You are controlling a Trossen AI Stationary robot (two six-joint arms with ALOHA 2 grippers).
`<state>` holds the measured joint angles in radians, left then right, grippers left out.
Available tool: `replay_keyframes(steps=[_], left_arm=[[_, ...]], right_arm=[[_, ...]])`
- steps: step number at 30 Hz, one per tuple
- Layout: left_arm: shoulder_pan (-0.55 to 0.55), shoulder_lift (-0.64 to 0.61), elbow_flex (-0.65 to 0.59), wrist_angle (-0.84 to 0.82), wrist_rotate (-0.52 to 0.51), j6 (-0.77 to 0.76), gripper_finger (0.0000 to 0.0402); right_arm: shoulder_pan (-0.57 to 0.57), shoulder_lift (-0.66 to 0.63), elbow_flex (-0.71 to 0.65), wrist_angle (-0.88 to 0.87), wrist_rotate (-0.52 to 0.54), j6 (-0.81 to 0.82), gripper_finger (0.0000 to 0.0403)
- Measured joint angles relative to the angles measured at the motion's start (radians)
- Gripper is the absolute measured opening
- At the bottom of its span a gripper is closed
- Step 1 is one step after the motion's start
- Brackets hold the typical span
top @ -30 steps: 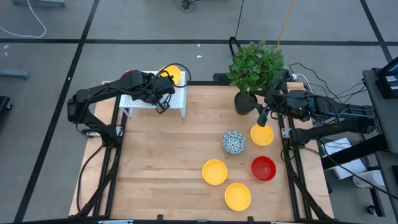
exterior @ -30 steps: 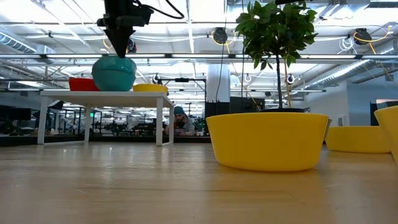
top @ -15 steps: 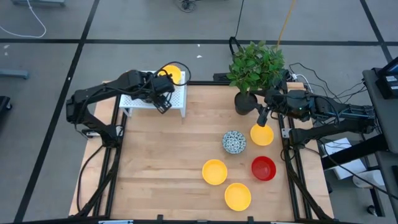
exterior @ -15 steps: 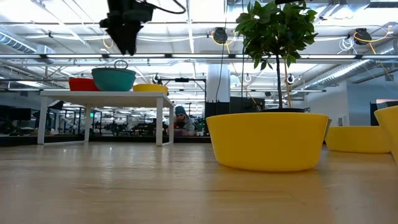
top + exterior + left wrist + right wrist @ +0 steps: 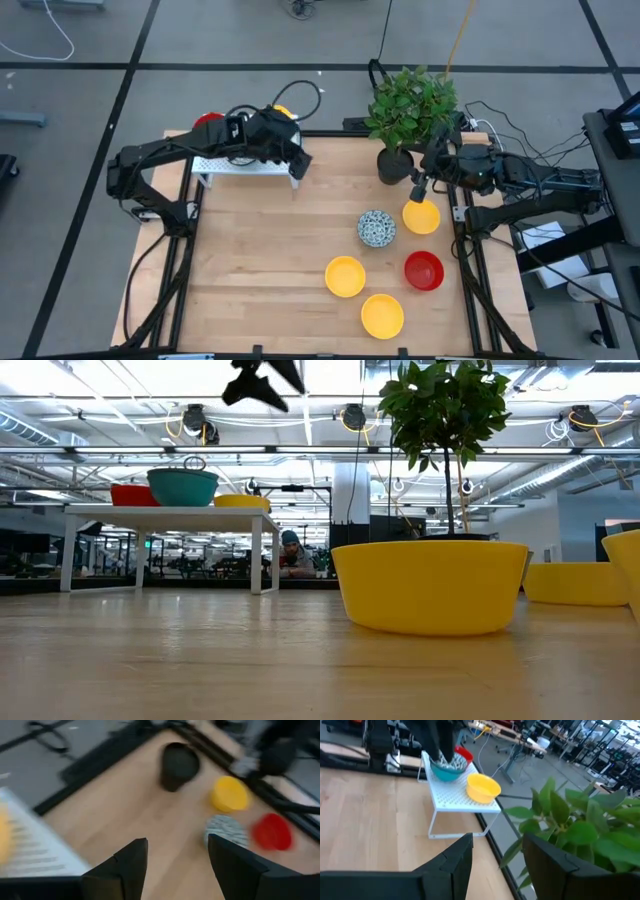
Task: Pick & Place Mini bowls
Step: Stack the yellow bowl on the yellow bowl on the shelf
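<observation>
Left gripper (image 5: 298,165), jaws wide and empty, hangs just off the white rack (image 5: 245,166) beside it bearing three bowls (image 5: 183,487), while five bowls (image 5: 376,229) on the table beyond await transfer.

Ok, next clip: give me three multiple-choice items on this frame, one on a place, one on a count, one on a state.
1. Where does the teal-sided speckled bowl sit?
A. on the white perforated metal rack
B. on the wooden table top
C. in the black plant pot

2. How many plain yellow mini bowls lie on the wooden table top?
A. one
B. three
C. five

3. How do the jaws of the left gripper stand?
A. shut on a red bowl
B. open and empty
C. shut on the rack

Answers: 1 A, the low and right wrist views show it on the rack; 2 B, the high view shows three; 3 B, the left wrist view shows a bare gap between the jaws.
</observation>
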<state>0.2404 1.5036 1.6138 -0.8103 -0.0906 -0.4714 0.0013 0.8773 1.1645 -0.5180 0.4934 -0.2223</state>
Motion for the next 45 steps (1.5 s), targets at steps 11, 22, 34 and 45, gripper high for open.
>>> replay_keyframes(steps=[11,22,34,45], left_arm=[[-0.152,0.043,-0.003,0.021,0.023,0.001,0.0212],[-0.258,0.203,-0.003,0.0,0.055,0.06,0.0212],[-0.378,0.187,-0.002,-0.251,0.116,-0.107,0.0212],[-0.597,0.208,0.0,-0.19,-0.011,0.072,0.0212]], right_arm=[[0.0,0.0,0.0,-0.125,-0.001,0.066,0.016],[0.0,0.01,0.0,-0.291,-0.205,0.406,0.016],[0.16,0.222,0.001,-0.248,-0.237,0.499,0.016],[0.363,0.327,0.0,-0.152,-0.236,0.661,0.016]])
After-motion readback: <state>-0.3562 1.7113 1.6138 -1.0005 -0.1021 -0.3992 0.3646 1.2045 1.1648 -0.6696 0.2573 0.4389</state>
